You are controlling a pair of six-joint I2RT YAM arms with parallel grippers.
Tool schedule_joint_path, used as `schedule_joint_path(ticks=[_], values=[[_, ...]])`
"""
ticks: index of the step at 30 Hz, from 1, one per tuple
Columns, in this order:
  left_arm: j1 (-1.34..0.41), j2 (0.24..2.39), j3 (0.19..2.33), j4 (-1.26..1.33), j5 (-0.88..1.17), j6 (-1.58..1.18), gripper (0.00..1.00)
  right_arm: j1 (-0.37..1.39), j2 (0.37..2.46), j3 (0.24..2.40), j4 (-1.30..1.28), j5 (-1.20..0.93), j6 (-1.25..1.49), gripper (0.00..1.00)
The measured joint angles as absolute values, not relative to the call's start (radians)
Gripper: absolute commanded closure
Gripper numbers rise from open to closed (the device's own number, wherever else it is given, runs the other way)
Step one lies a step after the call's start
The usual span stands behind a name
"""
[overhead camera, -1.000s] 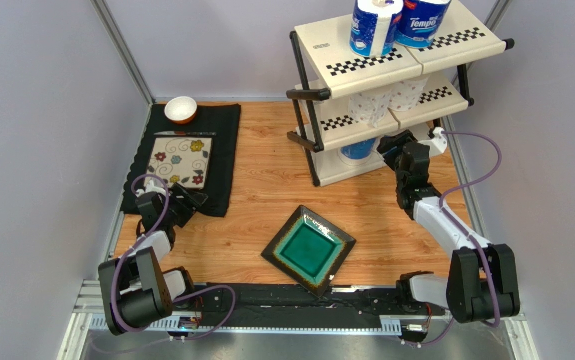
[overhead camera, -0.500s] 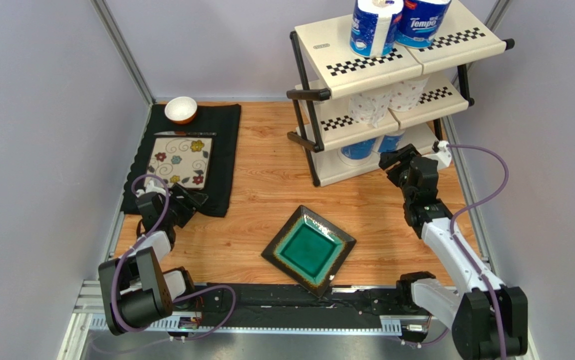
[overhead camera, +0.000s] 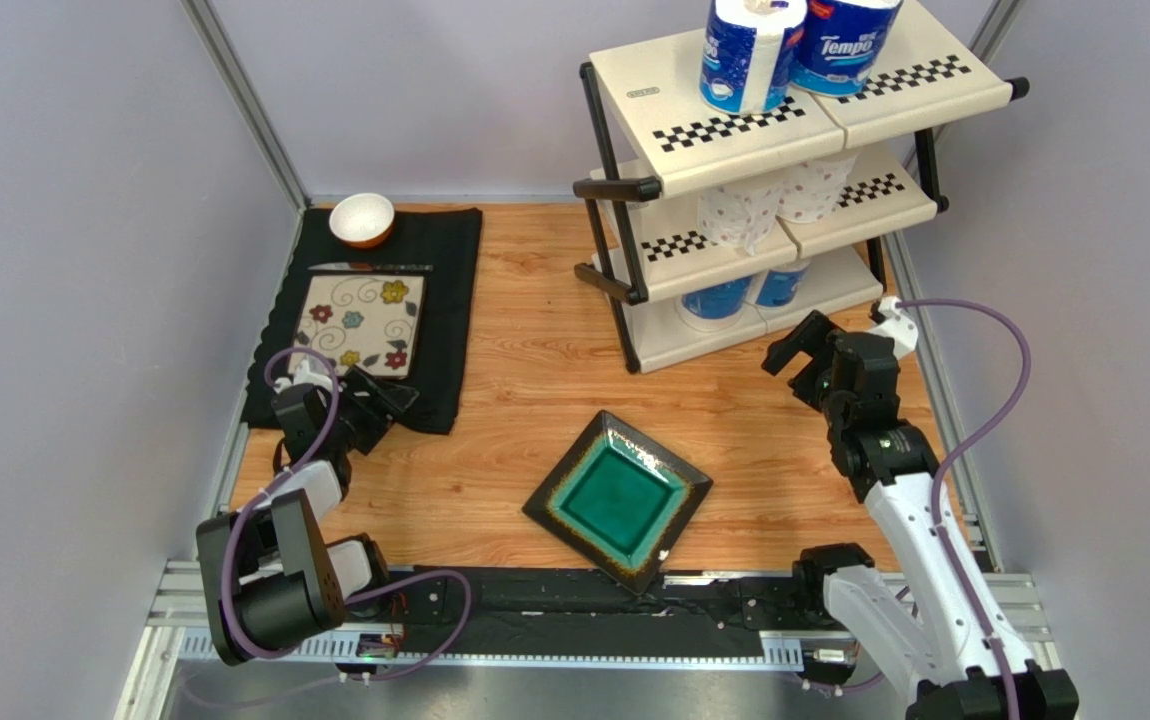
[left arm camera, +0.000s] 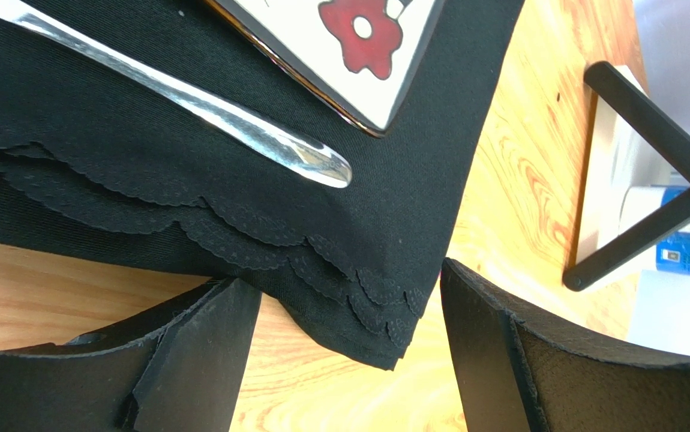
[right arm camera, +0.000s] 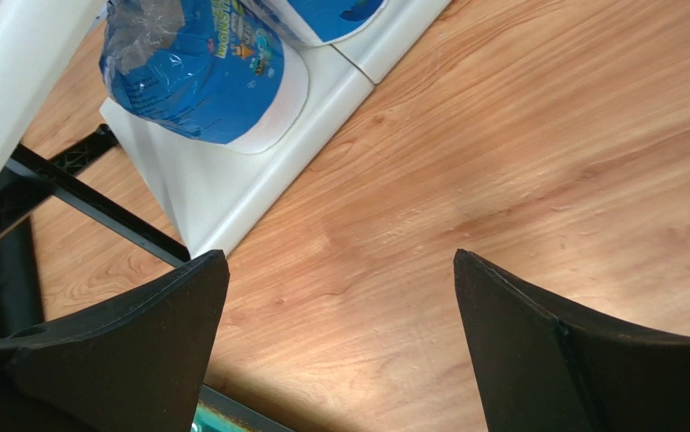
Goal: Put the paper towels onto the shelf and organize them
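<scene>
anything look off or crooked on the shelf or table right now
The green plate sits turned corner-on to the table's near edge, out of line with the placemat. The paper towels on the shelf top stand upright; nothing looks spilled or damaged.

Blue-and-white paper towels (overhead camera: 754, 53), cream checkered shelf (overhead camera: 649, 83), teal plate (overhead camera: 619, 500).

Paper towels (overhead camera: 748, 53) sit on every tier of the shelf (overhead camera: 656, 90), far right; a plate (overhead camera: 619, 500) lies centre, a placemat (overhead camera: 448, 278) far left.
</scene>
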State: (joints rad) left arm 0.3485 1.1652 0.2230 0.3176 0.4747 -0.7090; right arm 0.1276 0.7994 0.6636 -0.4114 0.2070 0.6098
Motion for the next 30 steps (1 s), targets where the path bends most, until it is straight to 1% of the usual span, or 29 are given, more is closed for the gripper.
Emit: schedule_joint_path(ticks=[3,8,11,16,30], values=[[0.348,1.166,0.223,0.322,0.491,-0.708,0.09,0.128,0.741,0.665,-0.463,0.229,0.581,0.0],[0.345,1.159,0.223,0.323,0.503,-0.704,0.05,0.128,0.65,0.677,-0.52,0.242,0.549,0.0],[0.314,1.139,0.224,0.303,0.481,-0.685,0.05,0.128,0.633,0.705,-0.542,0.241,0.534,0.0],[0.214,1.109,0.239,0.25,0.4,-0.633,0.04,0.128,0.632,0.731,-0.548,0.241,0.523,0.0],[0.057,1.078,0.276,0.147,0.28,-0.527,0.03,0.128,0.677,0.729,-0.56,0.217,0.524,0.0]])
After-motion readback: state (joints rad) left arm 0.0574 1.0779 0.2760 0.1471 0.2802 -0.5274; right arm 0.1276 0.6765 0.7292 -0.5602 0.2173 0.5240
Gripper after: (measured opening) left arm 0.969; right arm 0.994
